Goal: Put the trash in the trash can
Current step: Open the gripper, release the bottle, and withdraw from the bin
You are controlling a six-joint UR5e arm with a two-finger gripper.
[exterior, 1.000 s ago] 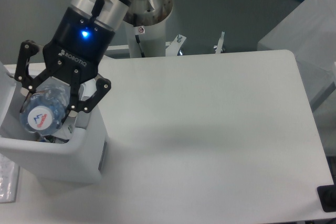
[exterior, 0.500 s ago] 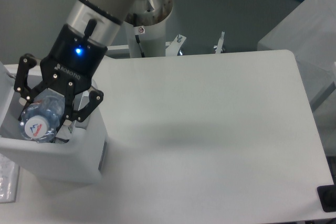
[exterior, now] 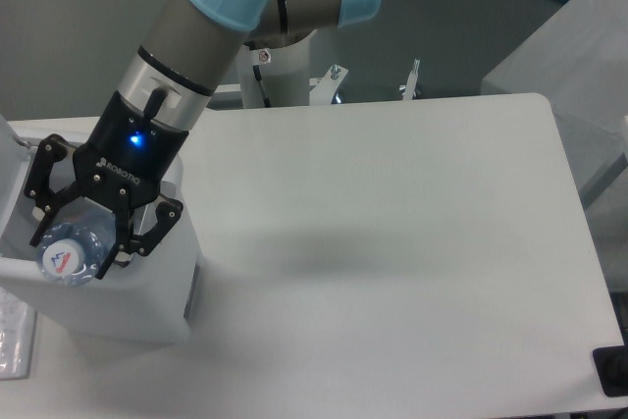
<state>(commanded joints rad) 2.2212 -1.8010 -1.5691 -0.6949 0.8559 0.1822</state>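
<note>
The white boxy trash can (exterior: 108,303) stands at the table's left edge with its top open and a grey panel (exterior: 192,291) on its right side. My gripper (exterior: 78,245) hangs over the opening with its black fingers (exterior: 147,231) lowered toward the rim. It is shut on the clear plastic bottle (exterior: 67,252), which points its round end with a red-and-blue mark toward the camera and is still above the can. The crumpled wrapper is hidden from view.
The white table (exterior: 392,242) stretches to the right of the can. The arm's base column (exterior: 285,56) and two metal clamps (exterior: 412,80) stand at the far edge. A ribbed translucent piece (exterior: 14,336) lies at the lower left beside the can.
The gripper has moved down and slightly left with the bottle, lowering it toward the can's opening.
</note>
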